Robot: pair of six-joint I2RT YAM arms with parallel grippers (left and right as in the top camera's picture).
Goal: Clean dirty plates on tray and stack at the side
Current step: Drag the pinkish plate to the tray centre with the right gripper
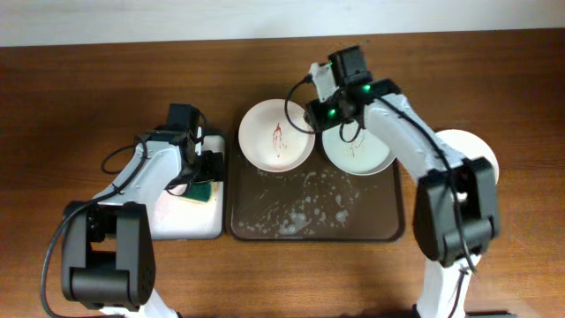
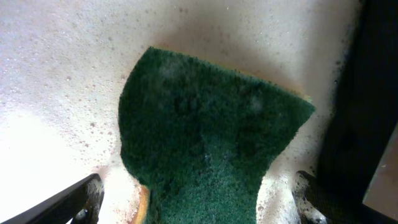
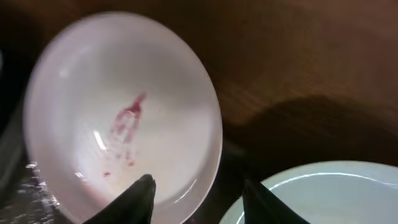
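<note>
Two plates lie at the far end of the dark brown tray (image 1: 313,221). The left plate (image 1: 275,134) has red smears and also shows in the right wrist view (image 3: 124,112). The right plate (image 1: 357,150) is partly under my right arm; its rim shows in the right wrist view (image 3: 323,193). A third plate (image 1: 477,146) lies on the table to the right of the tray. My right gripper (image 3: 199,196) is half open and closing, one finger over the left plate, the other by the right plate. My left gripper (image 2: 198,202) is open, its fingers either side of a green sponge (image 2: 211,143).
The sponge lies in foam on a smaller white tray (image 1: 181,221), left of the brown tray. Soapy wet patches cover the brown tray's near half. Bare wooden table lies all around.
</note>
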